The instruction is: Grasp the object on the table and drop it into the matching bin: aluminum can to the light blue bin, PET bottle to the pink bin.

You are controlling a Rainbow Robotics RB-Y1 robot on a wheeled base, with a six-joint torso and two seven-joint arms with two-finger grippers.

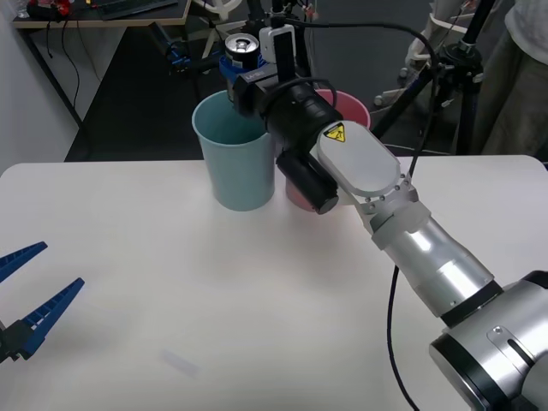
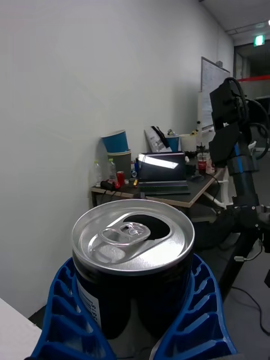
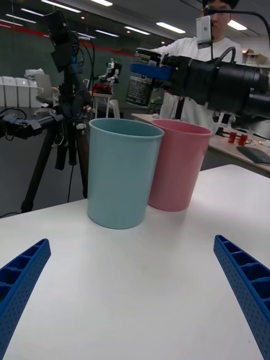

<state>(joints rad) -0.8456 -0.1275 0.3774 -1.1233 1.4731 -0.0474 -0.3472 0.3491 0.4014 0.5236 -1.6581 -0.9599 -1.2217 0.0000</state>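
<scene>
My right gripper (image 1: pixel 240 68) is shut on the aluminum can (image 1: pixel 242 48), holding it upright in the air above the far rim of the light blue bin (image 1: pixel 235 154). In the right wrist view the can (image 2: pixel 133 264) sits between my blue fingers (image 2: pixel 67 315), its silver pull-tab top facing up. The pink bin (image 1: pixel 351 110) stands just right of the blue one, partly behind my right arm. From the left wrist view the light blue bin (image 3: pixel 122 171) and pink bin (image 3: pixel 176 163) stand side by side with the can (image 3: pixel 140 83) held above them. My left gripper (image 1: pixel 21 300) stays open well above the table's left.
The white table (image 1: pixel 214 291) spreads wide in front of the bins. A black tripod (image 1: pixel 454 68) stands behind the table at the right. A cluttered desk sits farther back in the room.
</scene>
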